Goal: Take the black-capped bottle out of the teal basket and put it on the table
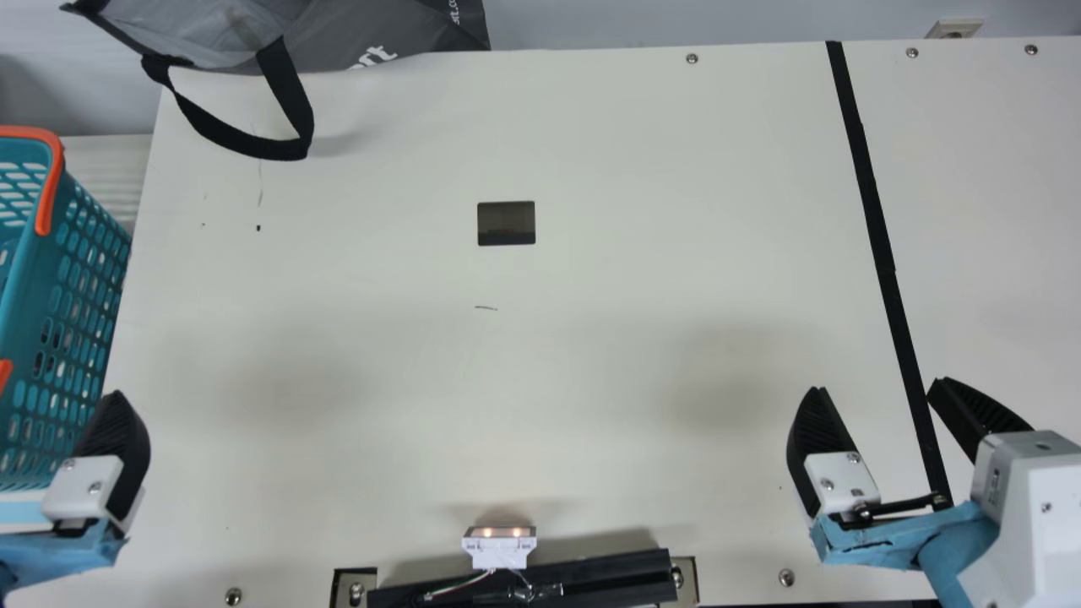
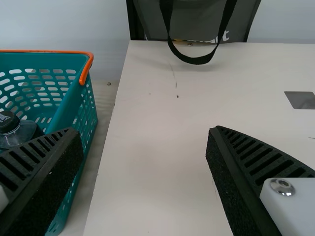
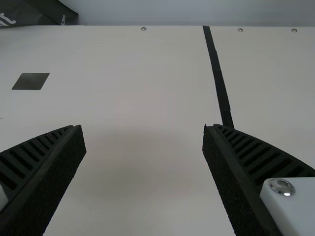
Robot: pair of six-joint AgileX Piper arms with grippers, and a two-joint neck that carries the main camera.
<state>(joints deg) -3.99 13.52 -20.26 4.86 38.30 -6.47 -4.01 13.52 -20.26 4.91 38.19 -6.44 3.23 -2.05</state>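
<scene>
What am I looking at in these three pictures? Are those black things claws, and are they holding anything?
It's a robot with two arms, and the black ribbed things are its fingers. Two make a pincer: here is its left pincer and here its right pincer. Both are open and hold nothing.

The main view comes from a camera on the robot's neck, looking down at the pale table. The other two come from cameras on its wrists, so its own fingers poke in at the bottom.

On the table are a long black strip and a small dark rectangle. At the far edge is a grey bag. Beside the table, on the robot's left, is a teal basket with a black-capped bottle inside.
</scene>
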